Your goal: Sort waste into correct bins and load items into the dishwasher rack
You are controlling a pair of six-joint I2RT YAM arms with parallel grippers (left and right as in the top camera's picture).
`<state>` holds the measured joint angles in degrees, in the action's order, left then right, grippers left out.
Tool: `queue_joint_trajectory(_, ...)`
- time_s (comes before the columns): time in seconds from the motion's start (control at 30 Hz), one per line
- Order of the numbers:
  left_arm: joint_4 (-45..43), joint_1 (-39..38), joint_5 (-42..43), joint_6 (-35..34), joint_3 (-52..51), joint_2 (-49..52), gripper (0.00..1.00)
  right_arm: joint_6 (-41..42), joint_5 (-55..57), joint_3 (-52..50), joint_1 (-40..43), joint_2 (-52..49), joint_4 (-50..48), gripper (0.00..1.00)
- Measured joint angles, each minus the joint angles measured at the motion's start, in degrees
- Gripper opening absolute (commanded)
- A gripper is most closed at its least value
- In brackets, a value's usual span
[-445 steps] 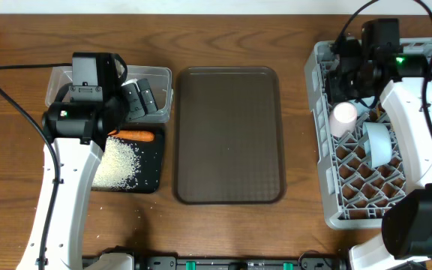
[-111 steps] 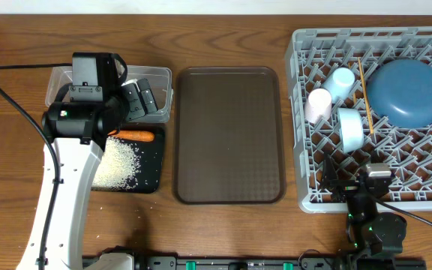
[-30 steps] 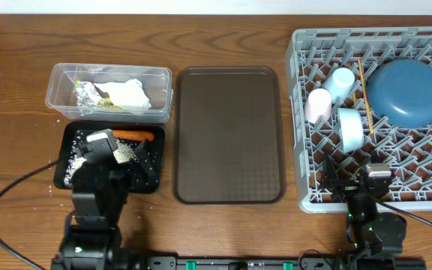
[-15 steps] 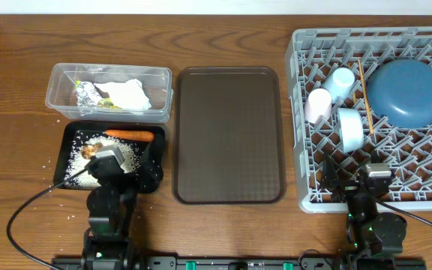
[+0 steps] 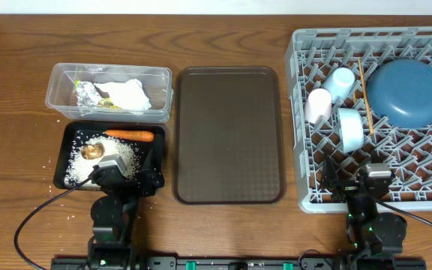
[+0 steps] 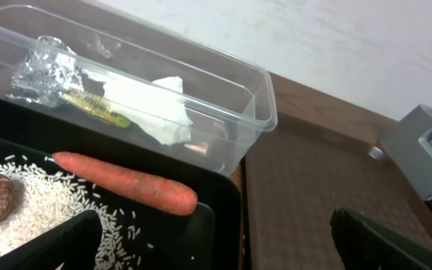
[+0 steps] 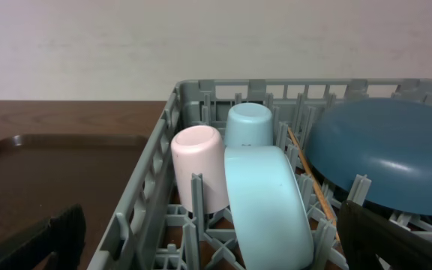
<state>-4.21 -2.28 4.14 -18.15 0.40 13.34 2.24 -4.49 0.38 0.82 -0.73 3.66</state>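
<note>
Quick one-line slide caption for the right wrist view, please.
Dishwasher rack loaded: pink cup, light blue cup, light blue bowl, chopsticks and dark-blue bowl; brown tray alongside.

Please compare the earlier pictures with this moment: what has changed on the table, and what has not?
The left gripper, open, pulled back from over the tub to the near side, uncovering the black tray. The right gripper, open, withdrew from the rack, which shifted left. The carrot, rice and brown tray stayed put.
</note>
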Motion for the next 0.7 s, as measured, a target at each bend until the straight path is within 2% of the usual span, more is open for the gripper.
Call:
queue_joint_trajectory(0.1,4.0,0.0,-0.04,0.0,0.0,-2.51,0.98,-0.02,0.0,0.0,0.0,0.0,0.0,0.99)
queue_joint_trajectory(0.3,5.31,0.0,-0.7,0.7,0.28,-9.03,0.98,-0.13,0.0,0.0,0.0,0.0,0.0,0.99)
queue_joint_trajectory(0.43,5.33,0.0,-0.74,2.95,0.33,-12.41,0.98,-0.13,0.0,0.0,0.0,0.02,0.0,0.99)
queue_joint_trajectory(0.7,5.38,0.0,-0.92,9.84,0.35,-12.72,0.98,-0.15,0.0,0.0,0.0,0.02,0.0,0.99)
